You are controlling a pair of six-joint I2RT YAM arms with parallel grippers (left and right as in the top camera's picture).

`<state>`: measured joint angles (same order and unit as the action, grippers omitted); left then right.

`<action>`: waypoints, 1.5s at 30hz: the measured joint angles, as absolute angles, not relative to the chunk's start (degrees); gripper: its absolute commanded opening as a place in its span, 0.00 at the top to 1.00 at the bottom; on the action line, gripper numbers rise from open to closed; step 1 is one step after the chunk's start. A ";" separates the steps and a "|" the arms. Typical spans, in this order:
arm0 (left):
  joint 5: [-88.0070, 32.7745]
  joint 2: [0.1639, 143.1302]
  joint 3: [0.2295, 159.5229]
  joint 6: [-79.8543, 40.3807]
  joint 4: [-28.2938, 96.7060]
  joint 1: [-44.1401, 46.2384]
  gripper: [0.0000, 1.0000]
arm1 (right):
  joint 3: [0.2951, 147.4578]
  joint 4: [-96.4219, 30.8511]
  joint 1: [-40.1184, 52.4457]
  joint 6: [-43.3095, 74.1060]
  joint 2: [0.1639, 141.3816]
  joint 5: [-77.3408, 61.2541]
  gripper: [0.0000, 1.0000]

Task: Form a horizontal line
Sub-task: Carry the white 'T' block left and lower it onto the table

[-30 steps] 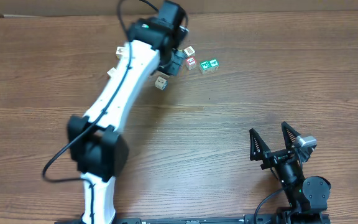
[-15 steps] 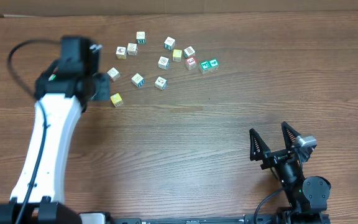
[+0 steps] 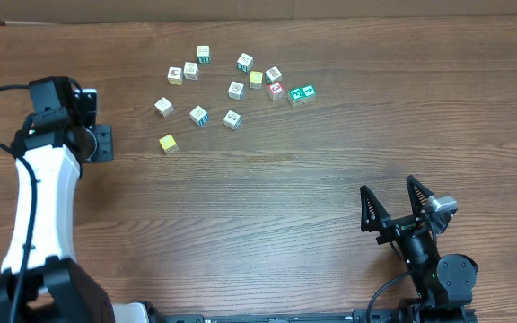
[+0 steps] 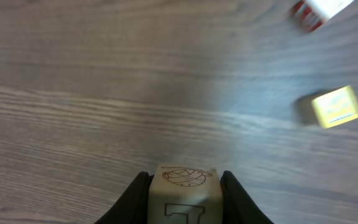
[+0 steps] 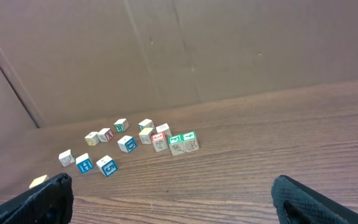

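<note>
The left gripper (image 4: 184, 180) is clamped on a whitish cube (image 4: 184, 200), which is cut off by the wrist view's lower edge and hidden from above, over the left of the counter (image 3: 267, 206). The other cubes (image 3: 236, 90) lie scattered at the far middle, not yet in a line. The right gripper (image 3: 389, 188) stands with fingers apart, near right.
</note>
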<state>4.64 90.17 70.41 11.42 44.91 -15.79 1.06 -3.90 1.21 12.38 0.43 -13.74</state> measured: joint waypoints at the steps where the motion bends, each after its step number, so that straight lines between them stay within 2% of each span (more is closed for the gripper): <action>1: 4.01 91.35 70.41 12.27 44.84 -16.62 0.96 | 1.06 -3.90 1.21 12.38 0.43 -13.74 0.00; 8: 1.13 96.97 70.41 15.05 42.09 -20.82 0.96 | 1.06 -3.90 1.21 12.36 0.43 -13.74 0.00; 19: 1.61 98.67 70.41 18.15 34.39 -22.61 0.96 | 1.06 -3.88 1.21 12.38 0.43 -13.74 0.00; 32: 1.10 109.34 70.41 18.63 32.14 -23.31 0.96 | 1.06 -3.92 1.21 12.38 0.43 -13.74 0.00; 41: 0.21 110.72 70.41 18.63 30.37 -25.30 0.96 | 1.06 -3.90 1.23 12.38 0.43 -13.74 0.00; 43: -0.03 110.72 70.41 18.63 30.37 -25.56 0.93 | 1.06 -3.90 1.23 12.38 0.43 -13.74 0.00; 45: -0.25 110.72 70.41 18.63 30.37 -25.63 0.86 | 1.06 -3.90 1.21 12.38 0.43 -13.76 0.00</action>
